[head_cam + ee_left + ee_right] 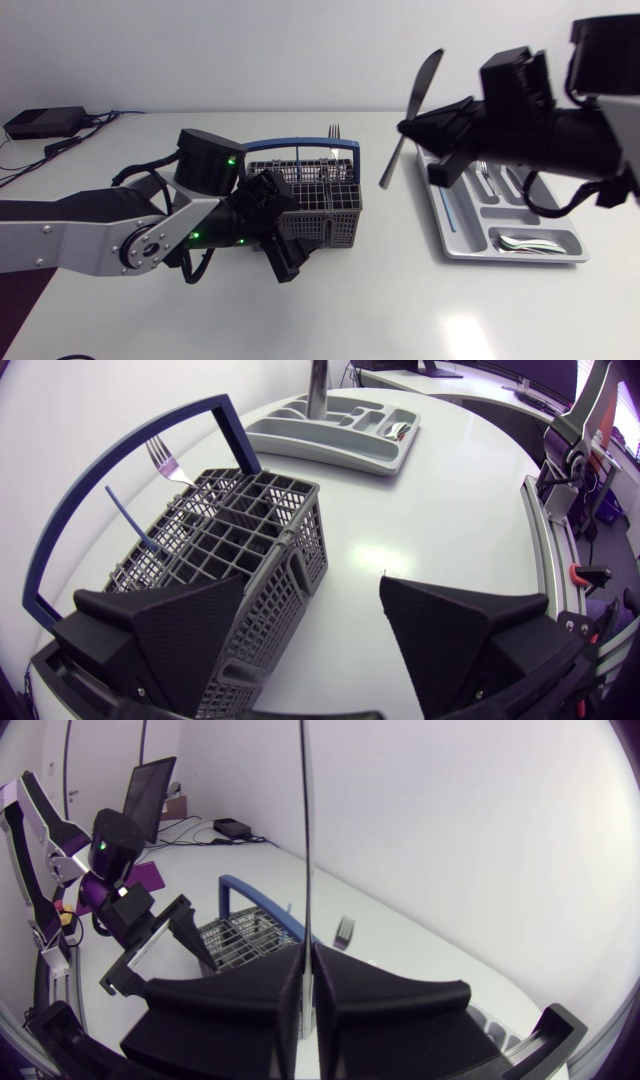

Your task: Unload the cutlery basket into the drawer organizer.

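While L jaws gape by basket (325, 195), R jaws pinch knife (422, 88) btwn them

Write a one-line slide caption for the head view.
Right tool holds a knife aloft near the drawer organizer; open left tool sits at the cutlery basket.
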Controlling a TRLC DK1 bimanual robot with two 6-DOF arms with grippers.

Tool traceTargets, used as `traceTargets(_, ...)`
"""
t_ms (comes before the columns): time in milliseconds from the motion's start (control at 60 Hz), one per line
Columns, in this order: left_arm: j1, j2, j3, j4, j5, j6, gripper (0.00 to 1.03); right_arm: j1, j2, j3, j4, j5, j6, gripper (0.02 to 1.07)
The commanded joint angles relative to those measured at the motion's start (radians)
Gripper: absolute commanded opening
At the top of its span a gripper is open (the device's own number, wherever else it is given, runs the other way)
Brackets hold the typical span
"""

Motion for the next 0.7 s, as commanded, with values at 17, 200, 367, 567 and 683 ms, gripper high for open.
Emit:
traceTargets(17, 0.014, -0.045, 0.006, -0.01, 0.006, -0.004, 0.94, -0.122, -0.036, 0.07, -0.077, -0.049, -0.058, 0.08)
traceTargets(200, 0.016, -0.088, -0.02, -0.025, 0.005, 0.002, 0.95, -0.426, -0.033, 0.095, -0.184, -0.196, -0.16, 0.08)
traceTargets(367, 0.025, -0.118, -0.041, -0.028, 0.003, 0.02, 0.95, -0.664, 0.056, 0.121, -0.22, -0.267, -0.252, 0.08)
traceTargets(567, 0.057, -0.143, -0.056, -0.034, 0.003, 0.033, 0.95, -0.869, 0.232, 0.191, -0.229, -0.279, -0.318, 0.08)
traceTargets(683, 0.063, -0.151, -0.061, -0.036, 0.003, 0.04, 0.95, -0.915, 0.342, 0.244, -0.246, -0.233, -0.339, 0.08)
